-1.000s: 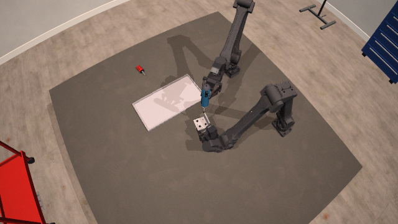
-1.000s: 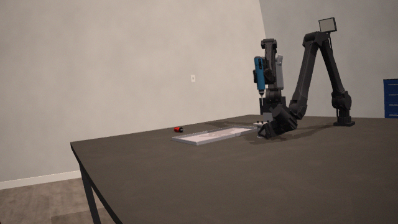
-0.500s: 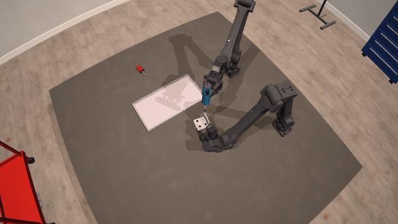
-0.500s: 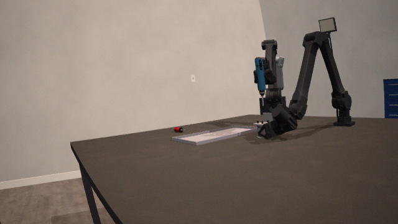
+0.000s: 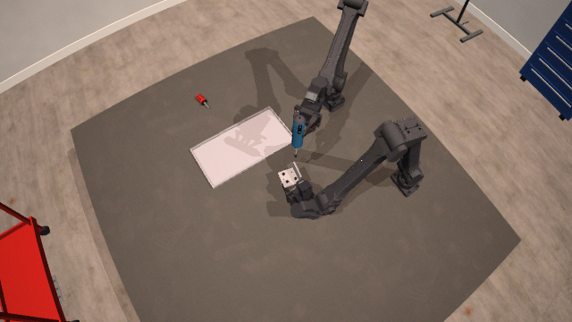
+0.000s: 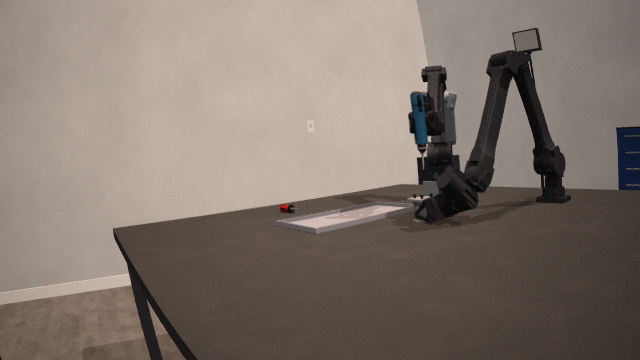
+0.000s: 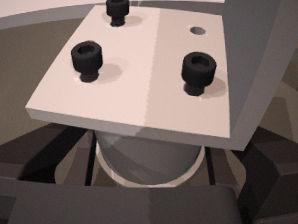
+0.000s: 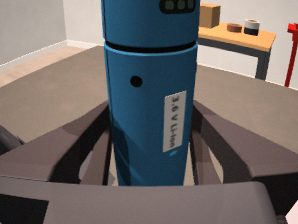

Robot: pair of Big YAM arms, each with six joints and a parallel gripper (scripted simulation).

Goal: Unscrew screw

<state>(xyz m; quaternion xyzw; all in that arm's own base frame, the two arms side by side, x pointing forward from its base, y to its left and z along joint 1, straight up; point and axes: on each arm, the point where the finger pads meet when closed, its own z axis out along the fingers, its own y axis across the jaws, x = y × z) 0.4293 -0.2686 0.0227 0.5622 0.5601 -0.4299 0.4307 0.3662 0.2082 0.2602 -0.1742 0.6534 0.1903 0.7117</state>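
The joint module stands upright on the dark table, with its pale bracket on top. Three black screws stand in the bracket, and one hole is empty. My left gripper is low at the table, its fingers closed on the module's grey cylinder. My right gripper is shut on the blue electric screwdriver. It holds the screwdriver upright, with the bit clearly above the bracket and a little off to its far side.
A flat white tray lies beside the module. A small red screwdriver lies farther off on the table. A red cart and a blue cabinet stand on the floor, off the table.
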